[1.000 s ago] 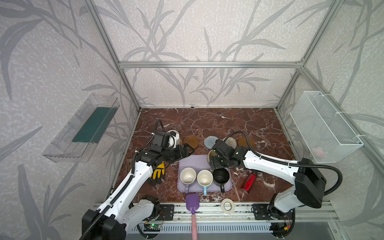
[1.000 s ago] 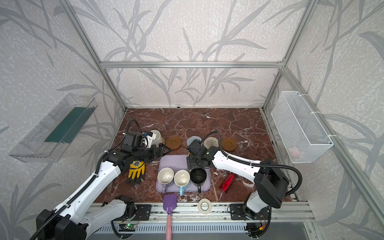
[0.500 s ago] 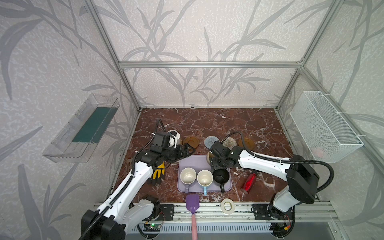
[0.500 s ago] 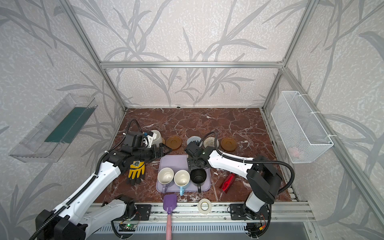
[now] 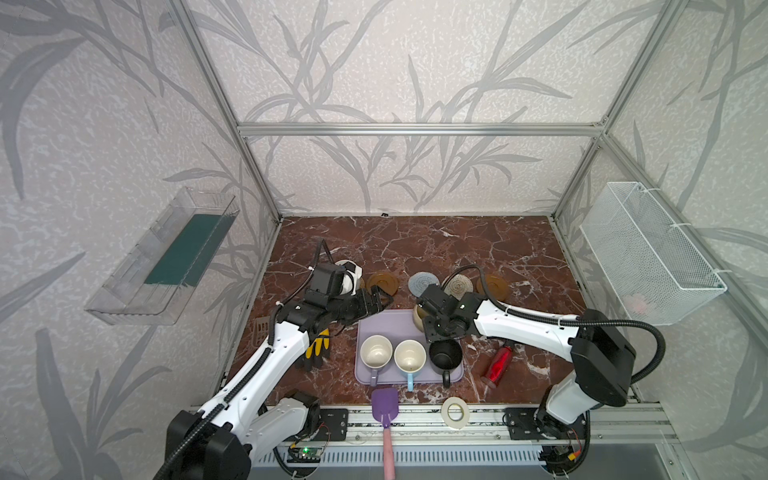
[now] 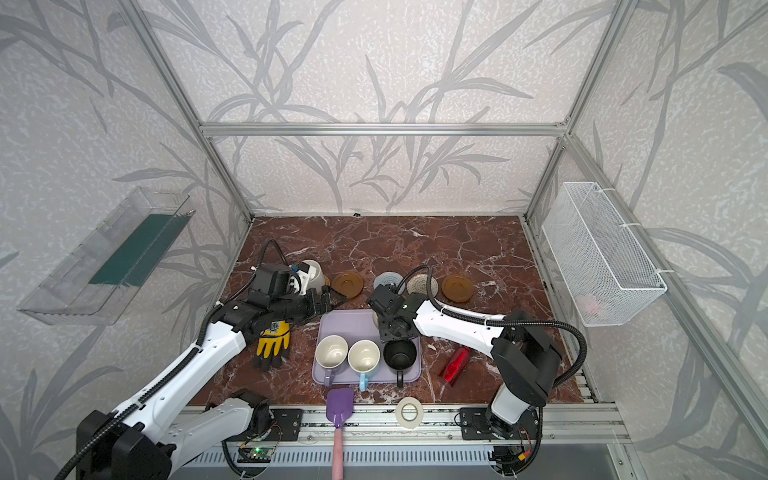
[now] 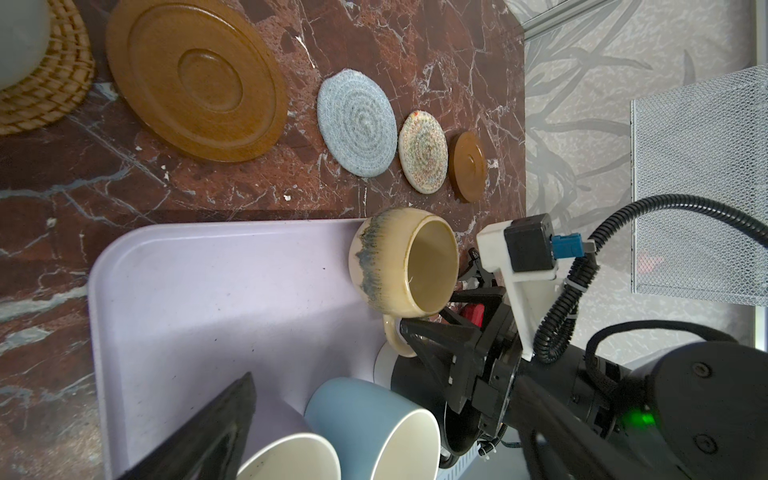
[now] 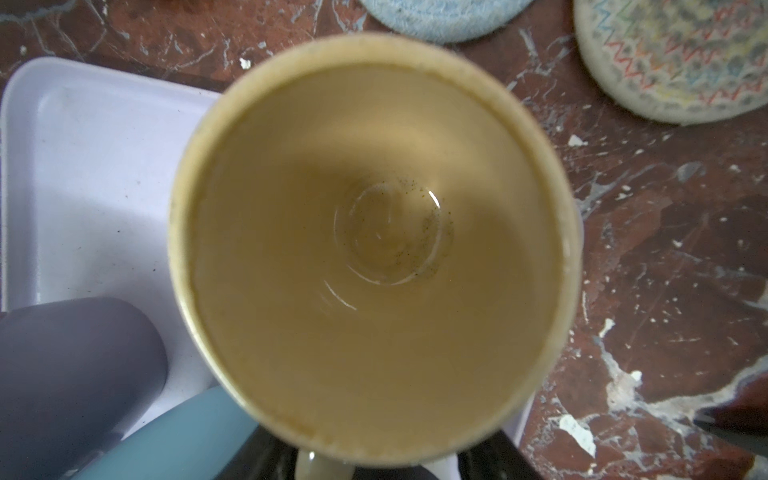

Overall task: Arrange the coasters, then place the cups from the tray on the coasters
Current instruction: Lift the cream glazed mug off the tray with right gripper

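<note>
Now that the right claw point(image 5: 432, 328) has half closed round the handle of the cream-yellow cup point(image 7: 430, 266), in the tray point(image 7: 208, 291), a lift to the beige coaster point(image 7: 424, 156) looks near; firm hold I cannot tell; left claw point(image 5: 380, 301) gapes empty
</note>
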Robot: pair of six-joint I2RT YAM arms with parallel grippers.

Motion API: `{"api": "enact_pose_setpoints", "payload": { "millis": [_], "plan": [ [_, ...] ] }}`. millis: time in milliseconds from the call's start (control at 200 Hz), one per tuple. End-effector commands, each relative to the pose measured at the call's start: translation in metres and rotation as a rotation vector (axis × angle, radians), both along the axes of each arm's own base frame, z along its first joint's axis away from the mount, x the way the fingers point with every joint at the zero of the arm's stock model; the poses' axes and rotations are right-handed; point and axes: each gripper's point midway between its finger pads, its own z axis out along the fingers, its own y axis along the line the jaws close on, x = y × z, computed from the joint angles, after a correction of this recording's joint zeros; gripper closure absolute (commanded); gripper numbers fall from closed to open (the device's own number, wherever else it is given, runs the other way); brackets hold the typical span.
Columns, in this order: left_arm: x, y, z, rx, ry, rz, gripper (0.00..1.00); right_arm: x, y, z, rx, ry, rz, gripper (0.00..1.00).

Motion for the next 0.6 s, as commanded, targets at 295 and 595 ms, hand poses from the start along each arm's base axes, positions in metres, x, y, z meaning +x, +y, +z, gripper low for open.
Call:
{"api": "enact_pose_setpoints", "payload": {
  "millis": [295, 595],
  "plan": [
    [0.012, -0.003, 0.007, -0.017, -0.025, 0.030, 0.03, 0.012, 0.006, 0.011, 0.016, -0.046, 0.003, 0.56],
    [0.015, -0.004, 0.003, -0.019, -0.018, 0.030, 0.03, 0.018, 0.008, 0.017, 0.014, -0.073, 0.002, 0.68]
  ]
}}
